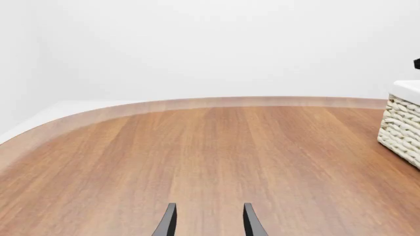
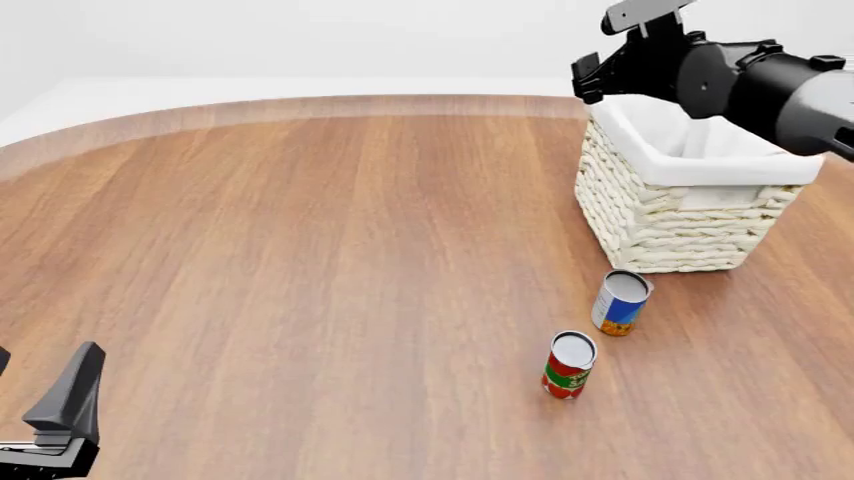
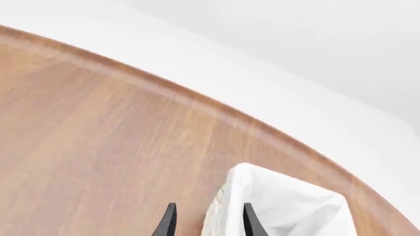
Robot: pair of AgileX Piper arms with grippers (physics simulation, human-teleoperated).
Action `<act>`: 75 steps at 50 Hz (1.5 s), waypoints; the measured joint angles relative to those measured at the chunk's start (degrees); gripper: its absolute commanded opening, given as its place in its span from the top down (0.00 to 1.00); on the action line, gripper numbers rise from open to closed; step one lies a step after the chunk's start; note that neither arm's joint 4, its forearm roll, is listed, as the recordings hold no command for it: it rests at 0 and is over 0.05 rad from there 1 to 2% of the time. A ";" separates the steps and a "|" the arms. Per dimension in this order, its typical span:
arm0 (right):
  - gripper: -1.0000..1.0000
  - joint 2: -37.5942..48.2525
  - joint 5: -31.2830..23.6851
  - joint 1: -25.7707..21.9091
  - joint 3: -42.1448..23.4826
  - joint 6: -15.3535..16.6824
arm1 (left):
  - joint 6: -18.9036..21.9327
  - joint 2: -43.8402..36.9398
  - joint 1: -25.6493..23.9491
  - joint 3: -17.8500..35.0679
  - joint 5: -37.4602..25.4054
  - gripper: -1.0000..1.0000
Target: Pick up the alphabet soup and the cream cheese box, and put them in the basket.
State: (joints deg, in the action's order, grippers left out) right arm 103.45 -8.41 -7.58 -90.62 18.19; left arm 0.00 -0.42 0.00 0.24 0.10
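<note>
Beside basket (image 2: pixel 674 225), alphabet soup (image 2: pixel 621 302) upright, long axis vertical.

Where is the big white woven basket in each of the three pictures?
Front view: the large square woven cream-white basket with white cloth lining stands at the right, just behind the blue and white can.
Left wrist view: only its corner shows at the picture's edge.
Right wrist view: its cloth-lined corner shows beyond the gripper's fingertips.
Shared landmark: the curved edge of the wooden table.
</note>
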 measured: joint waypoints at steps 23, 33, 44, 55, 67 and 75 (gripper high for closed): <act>0.00 -16.78 16.46 -6.05 30.45 1.37 | 0.00 0.00 0.00 0.00 0.00 0.00; 0.00 -21.95 21.36 -7.47 39.77 0.33 | 0.00 0.00 0.00 0.00 0.00 0.00; 0.00 -26.75 24.75 -7.29 47.14 -1.28 | 0.00 0.00 0.00 0.00 0.00 0.00; 0.00 -32.18 26.29 -5.84 53.05 -2.90 | 0.00 0.00 0.00 0.00 0.00 0.00; 0.00 -37.51 27.02 -3.52 57.98 -4.34 | 0.00 0.00 0.00 0.00 0.00 0.00; 0.00 -39.71 27.23 -2.40 60.39 -5.17 | 0.00 0.00 0.00 0.00 0.00 0.00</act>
State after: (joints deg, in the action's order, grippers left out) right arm 63.74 18.81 -9.97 -30.23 13.02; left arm 0.00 -0.42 0.00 0.24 0.10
